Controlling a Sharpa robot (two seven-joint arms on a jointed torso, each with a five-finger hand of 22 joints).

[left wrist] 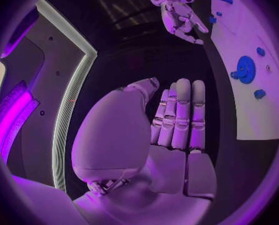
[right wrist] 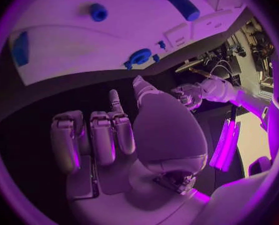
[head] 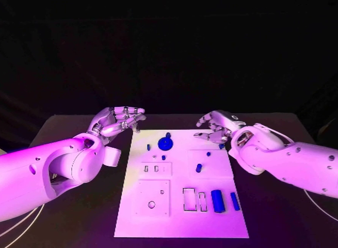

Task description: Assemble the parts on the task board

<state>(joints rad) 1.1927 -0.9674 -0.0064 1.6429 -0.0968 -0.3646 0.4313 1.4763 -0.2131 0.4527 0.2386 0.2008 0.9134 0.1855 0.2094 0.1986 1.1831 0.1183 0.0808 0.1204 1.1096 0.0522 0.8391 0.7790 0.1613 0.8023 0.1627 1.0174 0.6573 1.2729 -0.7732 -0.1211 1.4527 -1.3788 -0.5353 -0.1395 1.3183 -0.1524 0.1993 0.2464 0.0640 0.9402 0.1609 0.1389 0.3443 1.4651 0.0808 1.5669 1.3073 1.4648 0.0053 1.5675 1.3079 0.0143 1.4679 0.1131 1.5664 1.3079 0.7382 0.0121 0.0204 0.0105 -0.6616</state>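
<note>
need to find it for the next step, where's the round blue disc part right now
In the head view the round blue disc lies on the task board near its far edge, between the left hand and the right hand.

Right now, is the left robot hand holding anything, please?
No, the left robot hand is empty: bare palm, fingers straight, beside the white board.

Task board (head: 139, 217) lies mid-table (head: 64, 129), long side running away from the robot. On the board's far part sits a round disc part (head: 165, 143), a small peg (head: 148, 147) just left of it. Mid-board, a small part (head: 199, 168) lies right of centre. On the near right, a thick cylinder (head: 218, 201) and a thin bar (head: 235, 200) lie side by side, cylinder to the left. Left hand (head: 118, 122) is off the board's far-left corner, right hand (head: 219, 127) by its far-right corner, well apart.
</note>
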